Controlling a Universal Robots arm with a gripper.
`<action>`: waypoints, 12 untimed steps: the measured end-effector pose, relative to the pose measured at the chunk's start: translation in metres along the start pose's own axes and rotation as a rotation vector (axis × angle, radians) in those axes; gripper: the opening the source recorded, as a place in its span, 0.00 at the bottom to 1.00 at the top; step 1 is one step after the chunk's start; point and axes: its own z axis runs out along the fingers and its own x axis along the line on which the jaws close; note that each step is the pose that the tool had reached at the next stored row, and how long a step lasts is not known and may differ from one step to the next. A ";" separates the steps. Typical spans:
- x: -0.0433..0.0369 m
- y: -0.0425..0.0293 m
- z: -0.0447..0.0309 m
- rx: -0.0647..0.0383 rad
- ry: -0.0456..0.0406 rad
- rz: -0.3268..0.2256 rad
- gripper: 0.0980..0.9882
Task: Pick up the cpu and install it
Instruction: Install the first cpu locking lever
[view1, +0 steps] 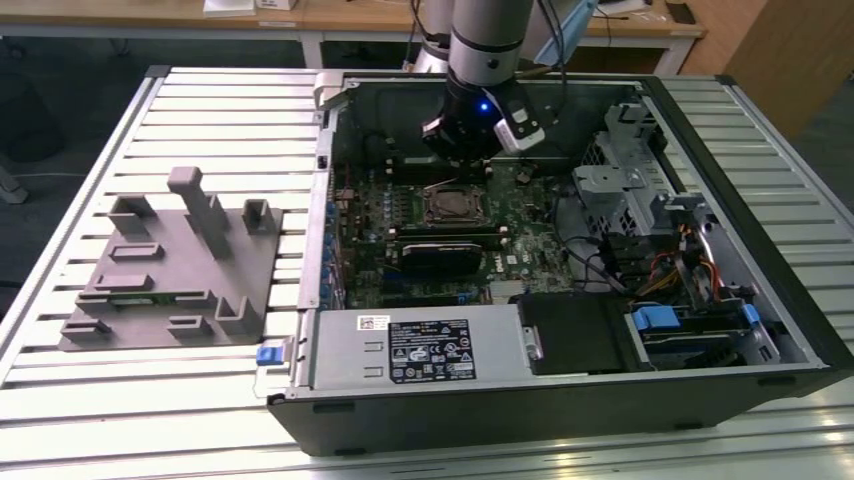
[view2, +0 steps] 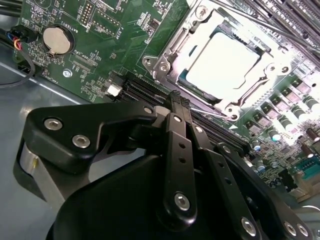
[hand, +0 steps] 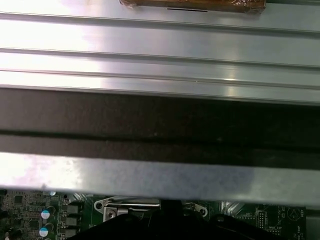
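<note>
Slatted table (view1: 200, 100) carries open case (view1: 747, 300) | cpu (view2: 227, 62) seated in socket (view2: 165, 65) | claw (view2: 179, 102) pressed together, empty, just beside socket | grey fixture (view1: 174, 265) outside case, well apart

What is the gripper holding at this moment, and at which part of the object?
Nothing. The gripper is shut with its fingers together and empty. The cpu already lies in the socket on the motherboard, apart from the fingertips.
</note>
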 end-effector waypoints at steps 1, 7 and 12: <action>-0.0001 -0.0001 0.0005 0.000 0.0000 0.000 0.01; -0.0001 -0.0004 0.0036 -0.001 0.0001 0.000 0.01; -0.0002 -0.0007 0.0066 -0.002 0.0001 0.000 0.01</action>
